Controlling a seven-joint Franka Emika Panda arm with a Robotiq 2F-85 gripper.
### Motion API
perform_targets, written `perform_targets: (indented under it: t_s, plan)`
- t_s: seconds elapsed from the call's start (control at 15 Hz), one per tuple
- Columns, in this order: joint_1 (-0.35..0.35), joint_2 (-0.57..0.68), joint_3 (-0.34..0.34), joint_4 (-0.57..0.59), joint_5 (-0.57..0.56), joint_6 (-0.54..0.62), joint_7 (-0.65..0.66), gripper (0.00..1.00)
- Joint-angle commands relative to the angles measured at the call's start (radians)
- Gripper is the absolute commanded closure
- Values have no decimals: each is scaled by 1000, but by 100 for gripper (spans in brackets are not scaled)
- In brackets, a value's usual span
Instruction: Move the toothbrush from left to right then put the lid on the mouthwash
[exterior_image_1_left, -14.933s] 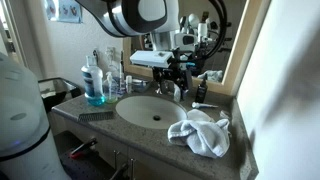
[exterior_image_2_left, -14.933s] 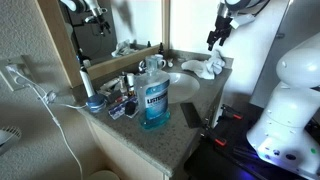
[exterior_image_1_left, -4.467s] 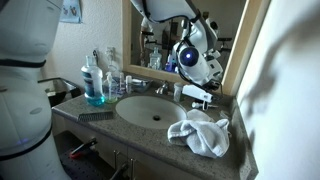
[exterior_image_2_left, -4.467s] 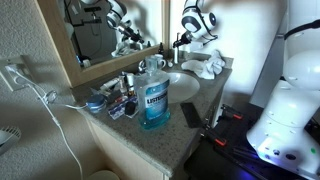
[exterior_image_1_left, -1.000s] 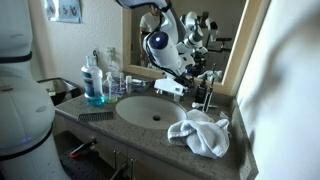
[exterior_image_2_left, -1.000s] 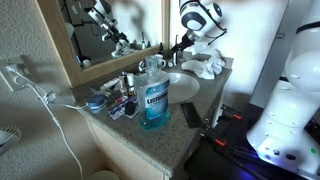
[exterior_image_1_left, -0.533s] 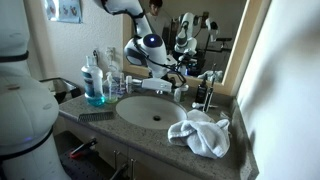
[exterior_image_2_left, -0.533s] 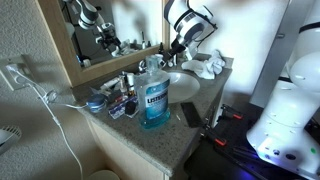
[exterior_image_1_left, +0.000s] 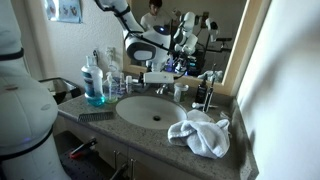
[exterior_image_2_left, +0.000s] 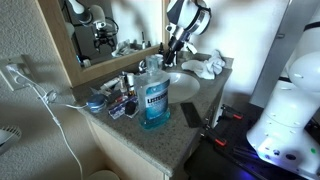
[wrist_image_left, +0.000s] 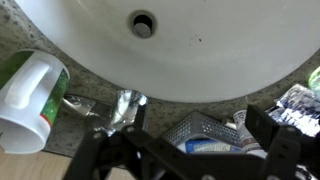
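Observation:
The mouthwash (exterior_image_1_left: 95, 84), a tall clear bottle of bright blue liquid, stands at the left of the sink; it also shows in the front of an exterior view (exterior_image_2_left: 153, 100). I cannot make out its lid. A thin upright item that looks like the toothbrush (exterior_image_1_left: 207, 91) stands to the right of the basin. My gripper (exterior_image_1_left: 160, 77) hangs over the back of the basin by the faucet, apart from the mouthwash. In the wrist view the gripper (wrist_image_left: 190, 140) is open and empty above a mesh holder (wrist_image_left: 200, 125).
A crumpled white towel (exterior_image_1_left: 200, 131) lies at the front right of the counter. A dark comb (exterior_image_1_left: 95, 115) lies at the front left. The wrist view shows the drain (wrist_image_left: 143, 22), the faucet (wrist_image_left: 122, 108) and a green and white container (wrist_image_left: 35, 95) standing upright. Small toiletries (exterior_image_2_left: 120, 98) crowd the wall behind the mouthwash.
My arm has swung from the right side of the sink toward the left, over the faucet. The gripper stays open and empty.

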Motion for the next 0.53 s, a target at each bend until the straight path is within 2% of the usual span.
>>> perform_targets:
  t_s: [0.0,0.2,0.47]
  plan:
    - [-18,-123,-16,68,-276,-205,148,0]
    - [18,-171,-20,207,-381,-389,181,0]
    - [86,-178,8,434,-415,-622,218,0]
